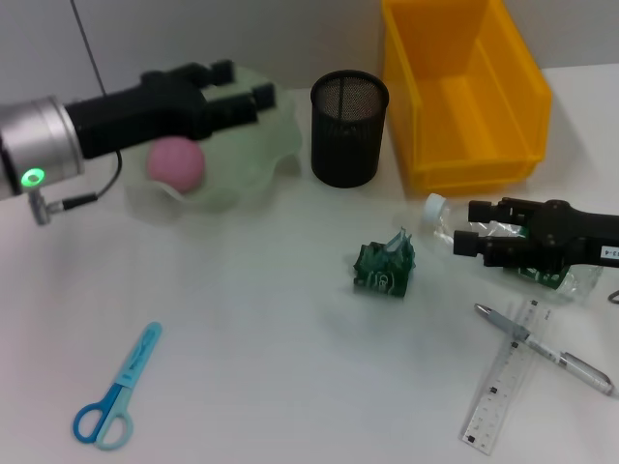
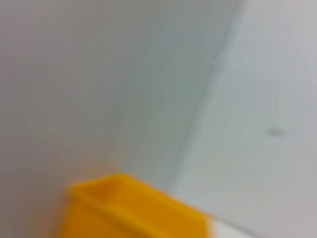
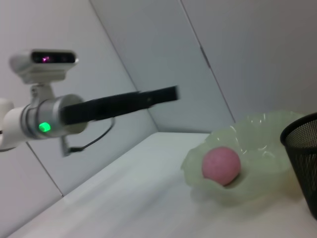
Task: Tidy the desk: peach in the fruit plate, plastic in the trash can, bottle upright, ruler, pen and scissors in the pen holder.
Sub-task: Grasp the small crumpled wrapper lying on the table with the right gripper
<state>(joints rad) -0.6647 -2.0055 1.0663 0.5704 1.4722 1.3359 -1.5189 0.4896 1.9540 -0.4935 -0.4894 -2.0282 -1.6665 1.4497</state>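
The right gripper [image 1: 464, 227], its fingers apart, hangs right over the bottle [image 1: 503, 253], which lies on its side on the worktop [image 1: 271, 338] with its cap pointing past the fingertips. The left gripper [image 1: 253, 95], also apart, hovers above the plate [image 1: 242, 164], the peach [image 1: 176, 160] resting in it just below.

Two black grippers showing on silver-cuffed arms.
The left gripper [image 1: 242, 94], upper left, is wearing a silver cuff glowing with a green light, trailing a thin black cable; the right gripper [image 1: 473, 227], lower right, is carrying a small white label.
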